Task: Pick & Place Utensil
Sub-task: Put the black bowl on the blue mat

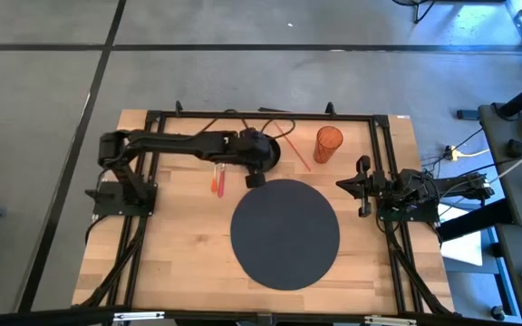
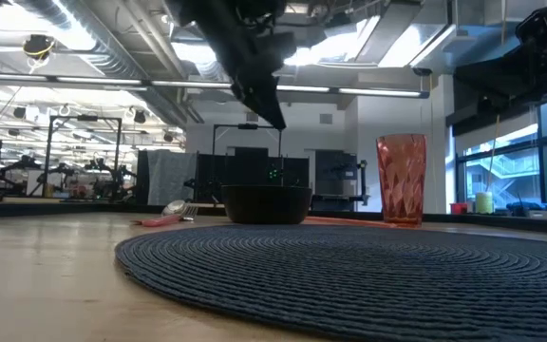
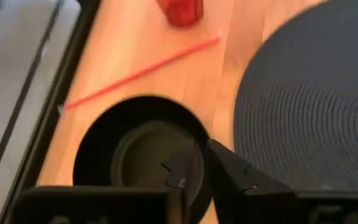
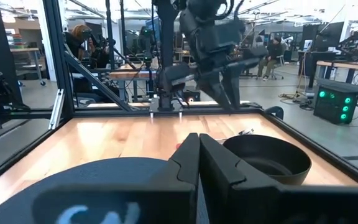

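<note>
The utensil (image 1: 217,178), with an orange-red handle and a silver head, lies flat on the wooden table to the left of the black bowl (image 1: 266,148). The low view shows the utensil (image 2: 169,215) beside the bowl (image 2: 265,203). My left gripper (image 1: 254,178) hangs slightly open above the bowl's near side, fingers pointing down and holding nothing. It shows above the bowl's rim in the low view (image 2: 273,116) and over the bowl (image 3: 135,155) in the left wrist view (image 3: 201,155). My right gripper (image 1: 343,184) waits shut at the table's right side (image 4: 198,142).
A round dark woven placemat (image 1: 285,233) covers the table's middle near part. An orange-red tumbler (image 1: 327,145) stands right of the bowl, with a thin red straw (image 1: 294,150) lying between them. A black frame (image 1: 261,115) runs along the table's far and side edges.
</note>
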You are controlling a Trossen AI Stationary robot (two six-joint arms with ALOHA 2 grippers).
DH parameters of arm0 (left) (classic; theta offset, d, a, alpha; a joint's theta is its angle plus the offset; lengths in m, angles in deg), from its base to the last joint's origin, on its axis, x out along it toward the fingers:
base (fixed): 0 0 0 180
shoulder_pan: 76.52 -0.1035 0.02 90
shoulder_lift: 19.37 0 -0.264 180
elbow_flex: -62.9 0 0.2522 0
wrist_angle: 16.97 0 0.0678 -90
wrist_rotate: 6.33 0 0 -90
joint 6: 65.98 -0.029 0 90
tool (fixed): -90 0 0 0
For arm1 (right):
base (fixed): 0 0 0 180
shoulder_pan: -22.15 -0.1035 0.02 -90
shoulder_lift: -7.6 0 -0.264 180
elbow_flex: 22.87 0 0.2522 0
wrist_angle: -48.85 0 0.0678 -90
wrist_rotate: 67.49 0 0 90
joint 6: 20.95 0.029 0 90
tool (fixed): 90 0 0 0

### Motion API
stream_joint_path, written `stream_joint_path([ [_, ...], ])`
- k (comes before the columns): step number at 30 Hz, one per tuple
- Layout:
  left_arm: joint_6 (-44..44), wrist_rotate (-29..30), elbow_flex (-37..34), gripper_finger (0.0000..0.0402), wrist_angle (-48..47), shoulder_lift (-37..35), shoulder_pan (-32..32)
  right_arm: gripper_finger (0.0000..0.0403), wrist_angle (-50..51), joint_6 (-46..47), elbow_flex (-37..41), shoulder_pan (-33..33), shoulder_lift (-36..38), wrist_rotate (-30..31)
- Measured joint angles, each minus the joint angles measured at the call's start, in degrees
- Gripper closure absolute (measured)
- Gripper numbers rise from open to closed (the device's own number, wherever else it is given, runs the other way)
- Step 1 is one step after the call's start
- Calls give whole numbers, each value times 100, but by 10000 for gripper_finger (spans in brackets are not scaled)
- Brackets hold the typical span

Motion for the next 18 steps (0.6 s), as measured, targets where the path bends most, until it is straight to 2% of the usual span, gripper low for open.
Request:
stream_joint_path([
  [4, -385, 30, 41, 286, -368, 203, 53, 392, -2, -27, 0, 0, 0, 1],
  [10, -1464, 174, 43, 203, -284, 245, 172, 392, 0, -18, 0, 0, 0, -1],
  [14, -1838, 236, 43, 178, -218, 202, 262, 392, -1, -15, 0, 0, -1, 1],
  [18, -1645, 230, 43, 174, -215, 202, 299, 392, 0, -7, 0, 0, 0, -1],
])
